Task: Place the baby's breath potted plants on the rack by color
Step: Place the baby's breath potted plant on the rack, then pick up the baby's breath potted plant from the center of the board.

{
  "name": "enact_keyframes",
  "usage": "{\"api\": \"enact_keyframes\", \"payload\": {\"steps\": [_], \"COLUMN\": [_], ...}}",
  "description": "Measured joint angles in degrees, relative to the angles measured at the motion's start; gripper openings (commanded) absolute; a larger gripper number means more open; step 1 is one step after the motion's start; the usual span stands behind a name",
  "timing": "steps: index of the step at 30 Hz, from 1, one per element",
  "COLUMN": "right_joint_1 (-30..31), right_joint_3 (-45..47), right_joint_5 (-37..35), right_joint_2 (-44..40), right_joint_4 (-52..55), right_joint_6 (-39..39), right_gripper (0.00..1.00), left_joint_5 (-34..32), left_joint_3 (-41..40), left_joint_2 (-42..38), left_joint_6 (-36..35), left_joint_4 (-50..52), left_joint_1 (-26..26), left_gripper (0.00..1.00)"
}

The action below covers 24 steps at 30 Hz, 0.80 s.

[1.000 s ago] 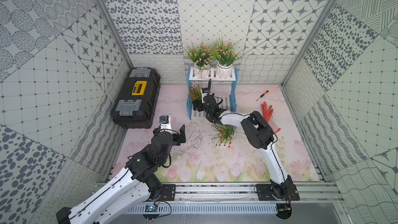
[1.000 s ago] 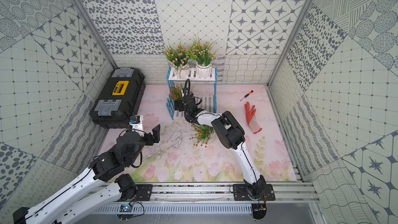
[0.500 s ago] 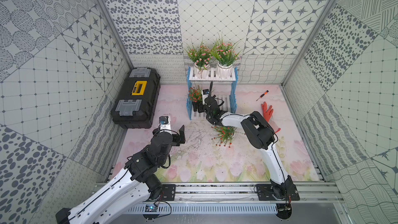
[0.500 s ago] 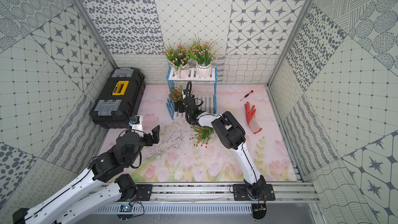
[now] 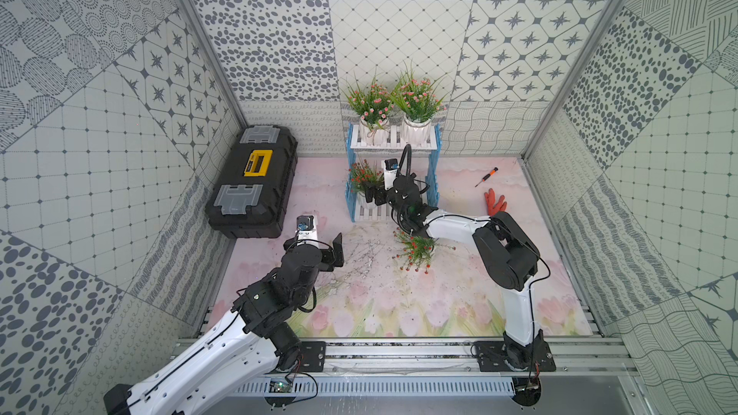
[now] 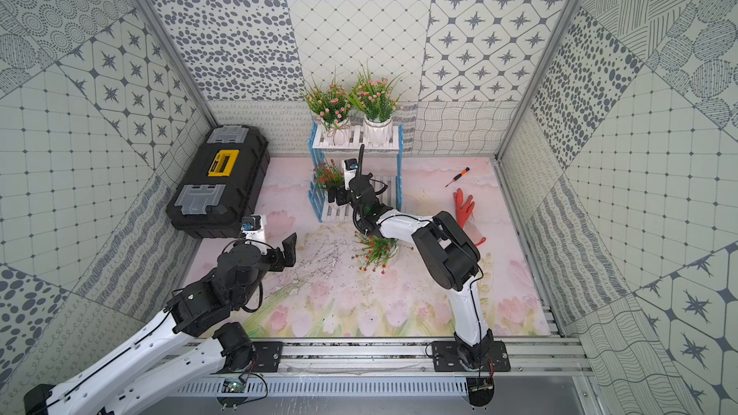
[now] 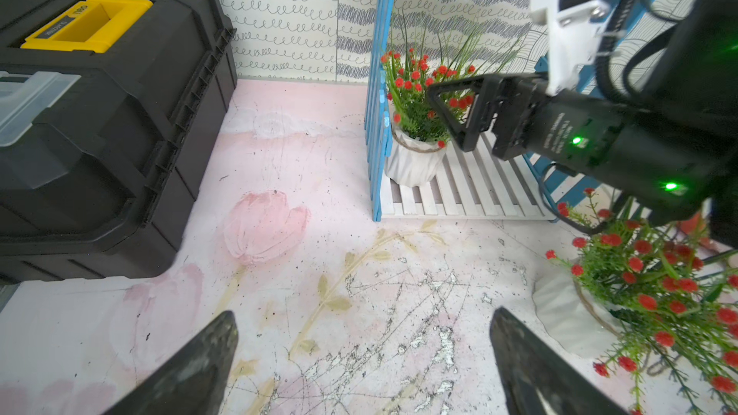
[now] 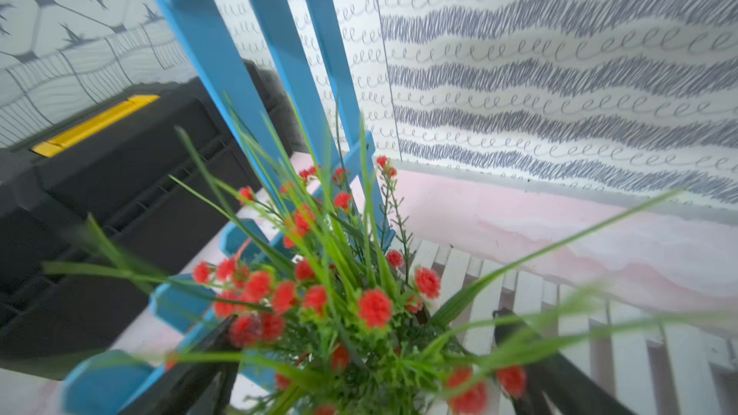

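— Where is the right gripper [image 5: 373, 195]?
— At the rack [image 5: 433, 177], upper middle of the frame. It has eased back a little, and its jaws stand wide around leaves, gripping nothing.
— So the red plant [image 5: 361, 177] is placed?
— I'd say so. It stands upright at the left end of the lower shelf, below the pink plants [image 5: 371, 107].
— What's left?
— The other red plant [image 5: 415, 251], mid-frame on the mat [image 5: 359, 305], seemingly tipped over. The left gripper [image 5: 337, 251] hasn't stirred; it hangs wide and empty to the left of it.
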State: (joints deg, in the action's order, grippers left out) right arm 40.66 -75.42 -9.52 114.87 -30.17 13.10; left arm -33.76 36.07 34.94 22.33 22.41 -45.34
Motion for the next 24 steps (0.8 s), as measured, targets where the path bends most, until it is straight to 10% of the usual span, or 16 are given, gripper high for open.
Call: {"api": "enact_keyframes", "payload": {"steps": [24], "right_joint_1": [5.9], "right_joint_3": [46.0], "right_joint_5": [-5.9], "right_joint_2": [-63.5], "right_joint_4": [11.1], "right_joint_6": [-3.2], "right_gripper": [0.98], "left_joint_5": [1.5], "left_joint_3": [6.3], "left_joint_2": [7.2], "left_joint_6": [-3.7], "left_joint_4": [1.0], "left_joint_1": [0.0], "left_gripper": [0.98]}}
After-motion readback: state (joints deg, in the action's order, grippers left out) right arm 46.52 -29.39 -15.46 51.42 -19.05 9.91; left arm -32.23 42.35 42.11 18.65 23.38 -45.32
